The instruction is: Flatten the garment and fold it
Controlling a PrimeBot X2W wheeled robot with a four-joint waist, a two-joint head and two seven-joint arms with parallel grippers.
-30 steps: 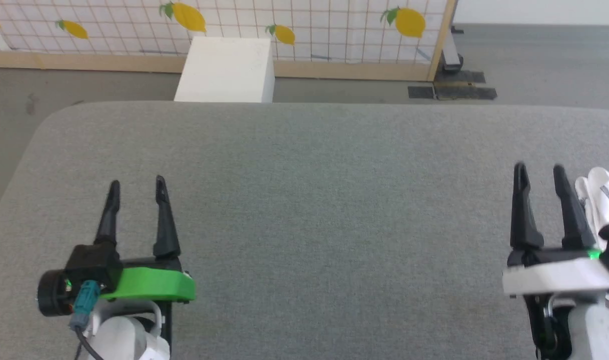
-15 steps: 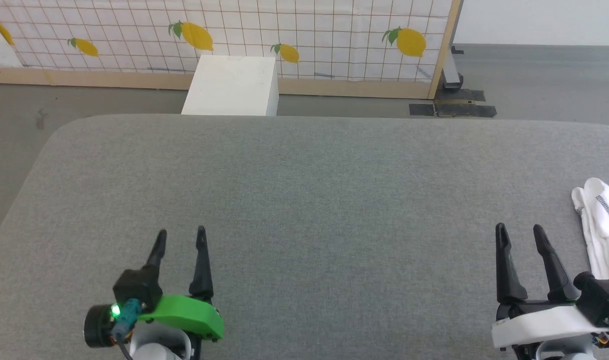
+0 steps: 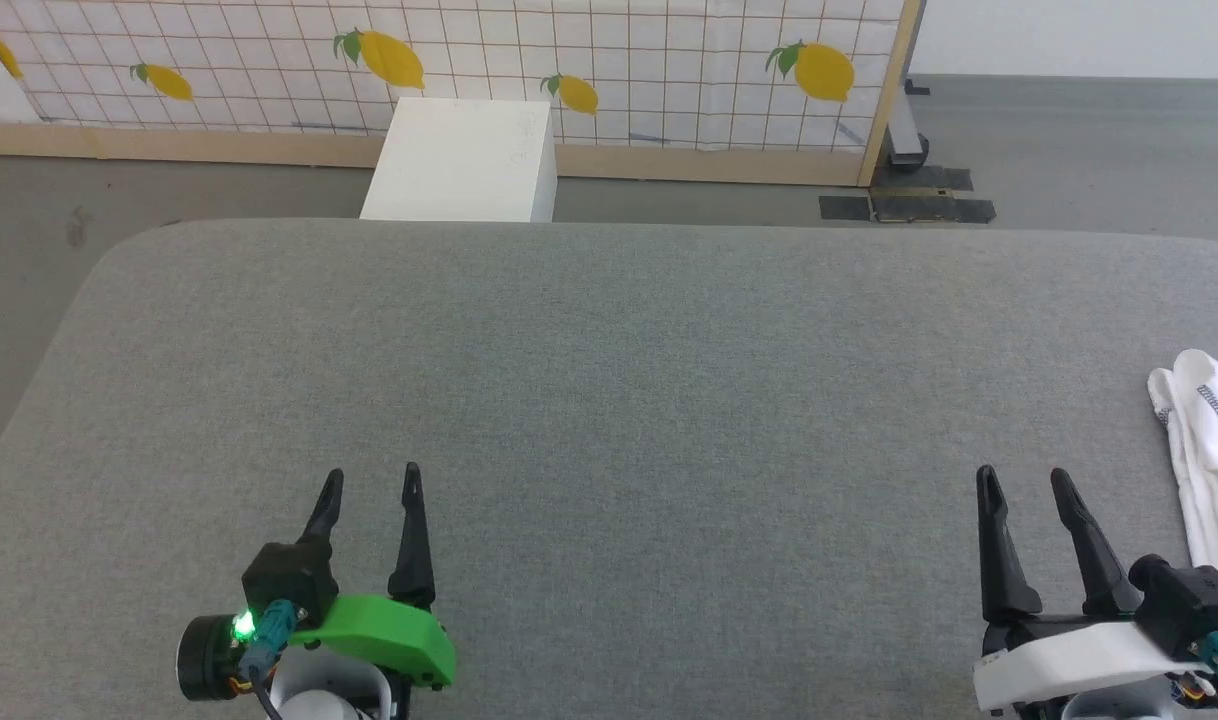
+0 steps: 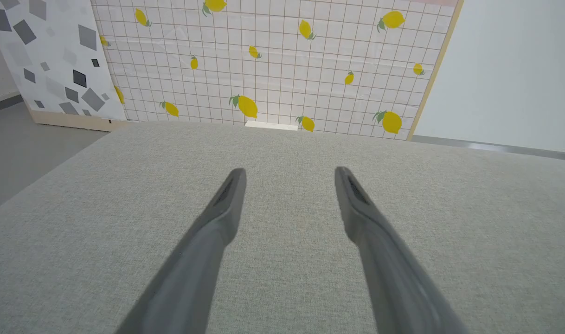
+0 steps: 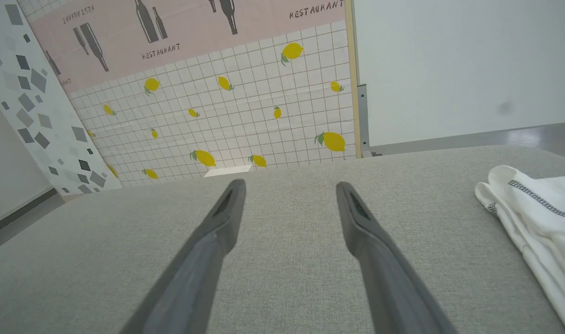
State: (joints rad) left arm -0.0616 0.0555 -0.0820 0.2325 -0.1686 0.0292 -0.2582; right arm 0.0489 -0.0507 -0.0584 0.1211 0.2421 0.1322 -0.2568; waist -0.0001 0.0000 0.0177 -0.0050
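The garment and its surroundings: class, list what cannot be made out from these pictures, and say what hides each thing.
- Garment, head view: cut off by the picture's right edge, so its full shape cannot be told.
- Garment, right wrist view: runs off the right and bottom edges.
- White box, head view: base hidden behind the far edge of the table.

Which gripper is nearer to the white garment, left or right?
Right. The right gripper is open beside the garment, not touching it; the left gripper is far across the table.
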